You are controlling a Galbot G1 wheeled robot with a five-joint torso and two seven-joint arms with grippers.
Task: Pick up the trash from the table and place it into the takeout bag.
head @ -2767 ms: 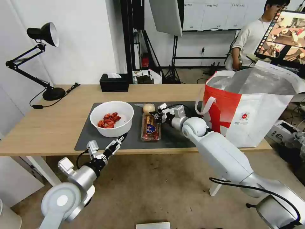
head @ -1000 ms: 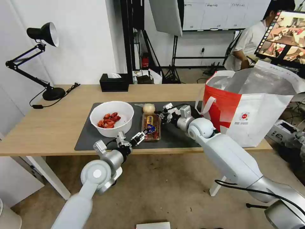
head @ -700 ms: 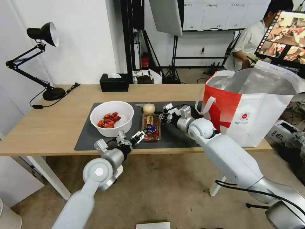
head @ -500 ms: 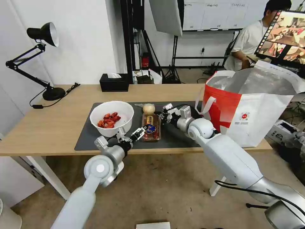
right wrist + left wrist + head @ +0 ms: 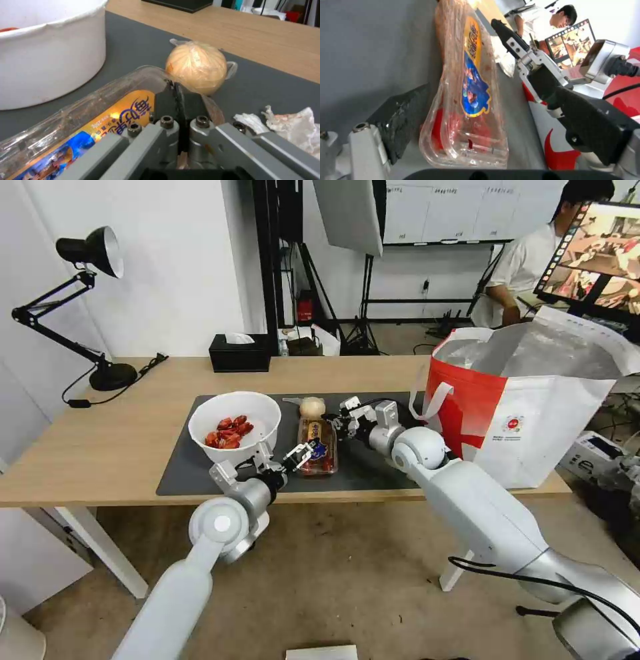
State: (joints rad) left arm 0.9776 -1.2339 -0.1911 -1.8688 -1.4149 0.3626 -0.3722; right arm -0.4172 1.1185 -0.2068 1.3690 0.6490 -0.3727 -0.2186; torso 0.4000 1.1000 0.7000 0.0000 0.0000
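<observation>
In the head view, the light-wood desk [image 5: 100,447] carries a dark grey mat [image 5: 373,463] with a white bowl [image 5: 235,428] of red scraps, a clear clamshell tray [image 5: 317,447] just right of it, and a wrapped beige ball [image 5: 312,407] touching the tray's far end. The takeout bag [image 5: 527,413] stands open at the desk's right end, its foil lining showing. The left tool [image 5: 301,452] sits at the tray's near left side, spread wide. The right tool [image 5: 341,421] is at the tray's far right edge, pinched closed on its rim. A black tissue box [image 5: 240,353] and a desk lamp [image 5: 87,307] stand at the back. In the left wrist view, the clamshell tray [image 5: 466,95] lies between the left tool's two open fingers [image 5: 403,117], one dark pad alongside its side; whether it touches cannot be told. The right tool [image 5: 520,47] reaches in from the far side. In the right wrist view, the right tool [image 5: 175,93] is closed to a thin slit on the tray [image 5: 100,112] rim, the beige ball [image 5: 196,66] just beyond, the white bowl [image 5: 50,57] beside it, and a crumpled tissue [image 5: 293,127] on the mat [image 5: 140,47].
</observation>
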